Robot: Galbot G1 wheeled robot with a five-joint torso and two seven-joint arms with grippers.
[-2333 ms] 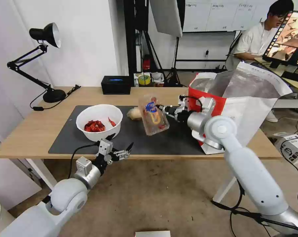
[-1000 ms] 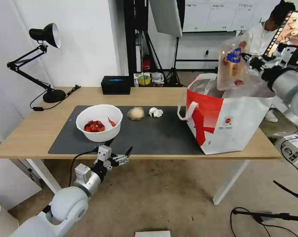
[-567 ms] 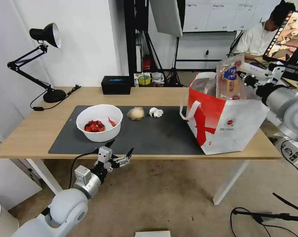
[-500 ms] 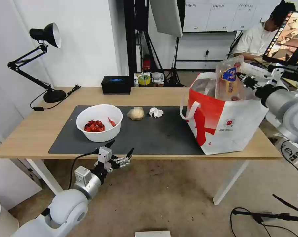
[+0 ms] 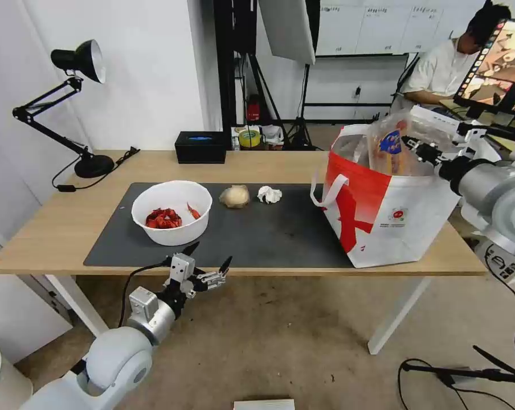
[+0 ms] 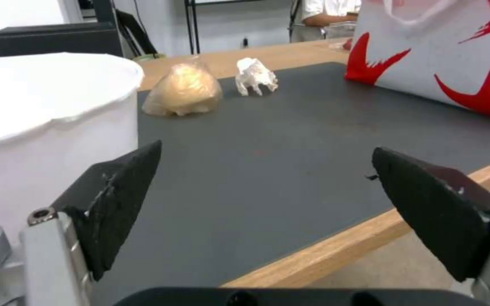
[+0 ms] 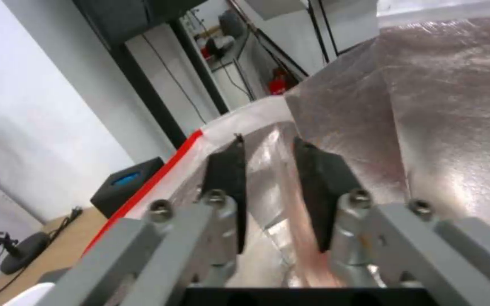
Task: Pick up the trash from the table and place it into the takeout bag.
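Partly sunk in the takeout bag (image 5: 394, 219), the clear tray (image 5: 389, 151) is being released from the right gripper's (image 5: 412, 149) fingers.

Clear tray (image 5: 389, 149) upright in takeout bag (image 5: 403, 219)

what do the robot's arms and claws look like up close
Both arms are glossy white-grey tubes with rounded, ball-like joints and silver cylindrical wrists. The left claw has two black, pointed triangular fingers on grey metal brackets with visible screws, plus a black cable looping from the wrist. The right claw carries the same black tapered fingers on grey screwed linkages. No markings are visible.
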